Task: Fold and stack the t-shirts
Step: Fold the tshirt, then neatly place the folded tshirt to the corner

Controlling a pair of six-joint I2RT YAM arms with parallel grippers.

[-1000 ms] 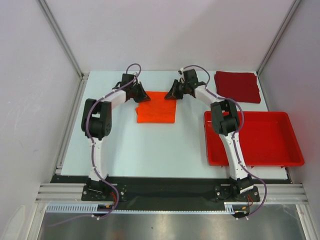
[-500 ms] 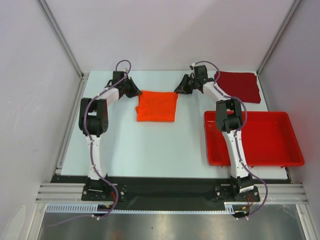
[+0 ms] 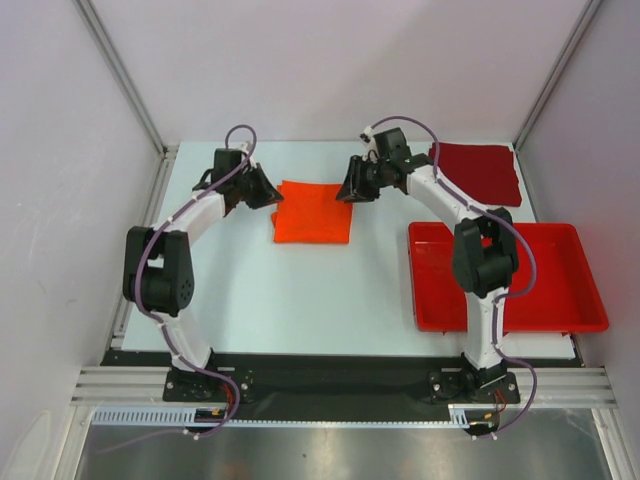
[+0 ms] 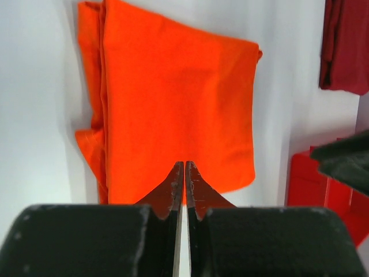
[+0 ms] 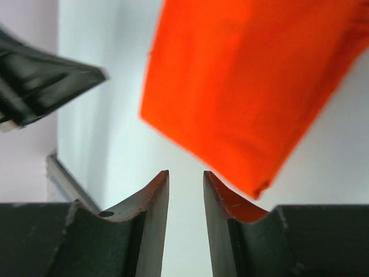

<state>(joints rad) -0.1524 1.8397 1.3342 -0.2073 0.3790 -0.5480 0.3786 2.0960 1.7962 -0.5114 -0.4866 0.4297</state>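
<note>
Right hand, closed at the orange t-shirt before, is now spread; left hand stays pressed together, apparently empty.

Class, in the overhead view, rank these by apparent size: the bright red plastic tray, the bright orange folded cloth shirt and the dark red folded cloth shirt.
1. the bright red plastic tray, clearly largest.
2. the bright orange folded cloth shirt and the dark red folded cloth shirt: nearly alike. The dark red one lies farther back, so they stay unranked.

The right pincer has parted and released the orange t-shirt.
</note>
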